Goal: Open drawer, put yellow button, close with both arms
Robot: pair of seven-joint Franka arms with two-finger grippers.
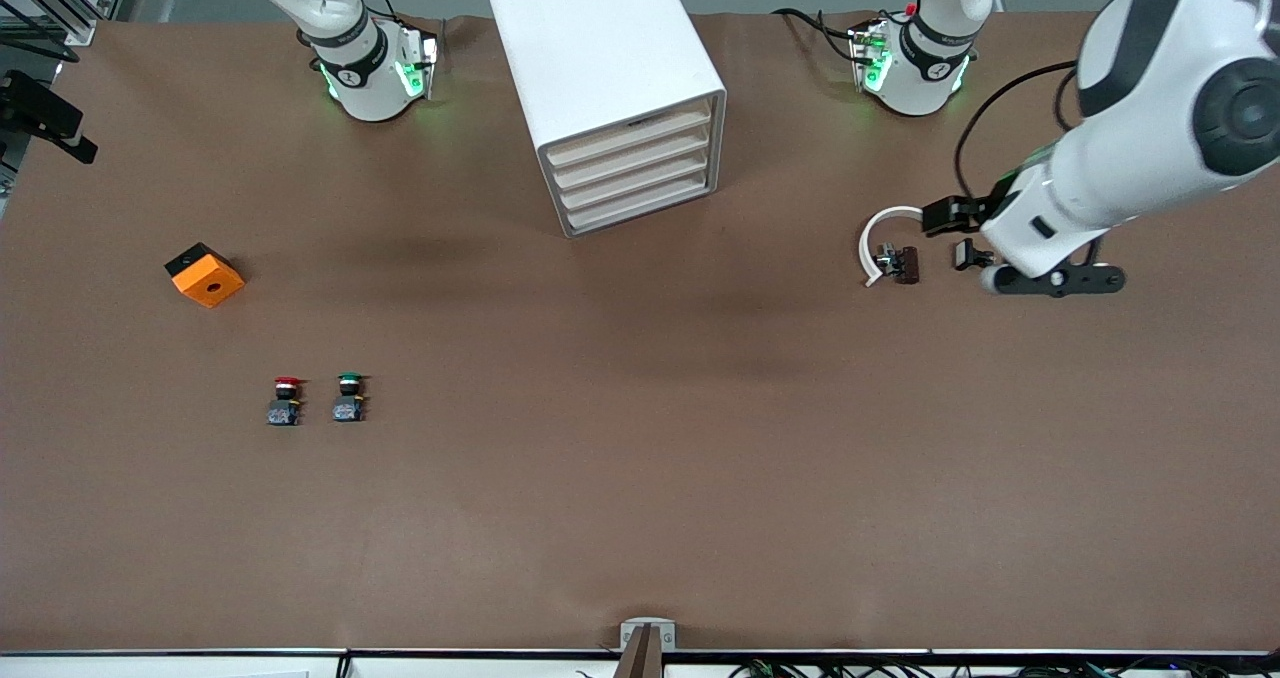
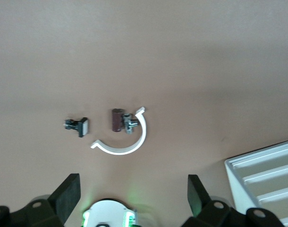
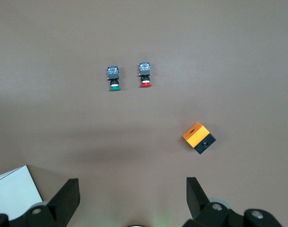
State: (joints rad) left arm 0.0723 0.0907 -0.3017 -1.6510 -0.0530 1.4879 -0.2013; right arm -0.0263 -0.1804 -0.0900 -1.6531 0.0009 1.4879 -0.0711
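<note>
Left gripper [image 2: 132, 198] up in the air, fingers [image 2: 68, 191] spread wide, holding nothing, pointing down. Right gripper [image 3: 132, 198] same: raised, fingers [image 3: 67, 195] apart, nothing between them. Left arm [image 1: 1120, 168] extends low across its table end.

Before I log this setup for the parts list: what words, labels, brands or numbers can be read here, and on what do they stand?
None can be read.
Cabinet: plain white, no label showing.
Orange box: no lettering visible.
Red-capped button and green-capped button: any marks on their bodies are too small to read.
Dark bands on the two arm bases: each has a small white mark, unreadable.
</note>
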